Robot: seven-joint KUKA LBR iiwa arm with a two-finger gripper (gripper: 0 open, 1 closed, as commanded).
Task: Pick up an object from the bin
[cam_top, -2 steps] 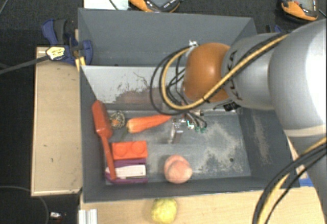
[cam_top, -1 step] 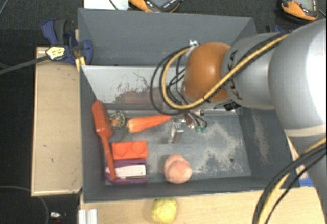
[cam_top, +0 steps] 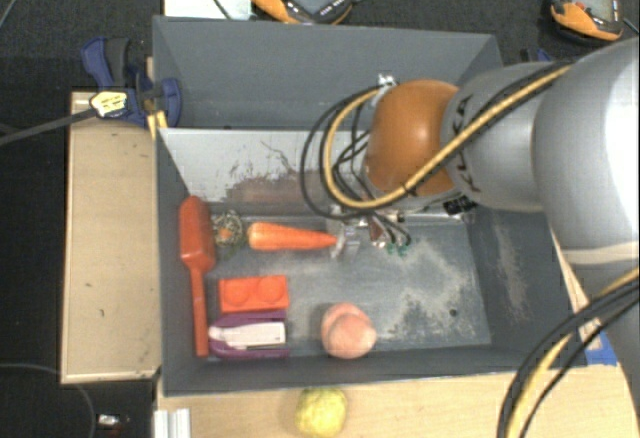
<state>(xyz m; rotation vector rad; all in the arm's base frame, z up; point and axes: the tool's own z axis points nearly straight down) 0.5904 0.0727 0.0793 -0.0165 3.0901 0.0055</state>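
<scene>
Arm: the grey arm, nearest the camera, stretched in from the right, and its orange cover and looped cables hid the wrist.
End effector: the end effector sat low in the middle of the bin, right at the carrot's pointed right end. How far open it was, or whether it held anything, could not be told.
Carrot: the orange toy carrot lay flat, running left to right, with its green top to the left.
Handling: it was probably light, stiff and smooth. The tapered tip could slip, so the thicker middle looked safer to grip.
Neighbours: a red spatula was just left of the carrot. An orange brick, a purple-and-white block and a pink ball lay nearer, apart from the carrot.
Room: there was bare floor to the right, the far wall was close behind, and a straight lift looked clear.
</scene>
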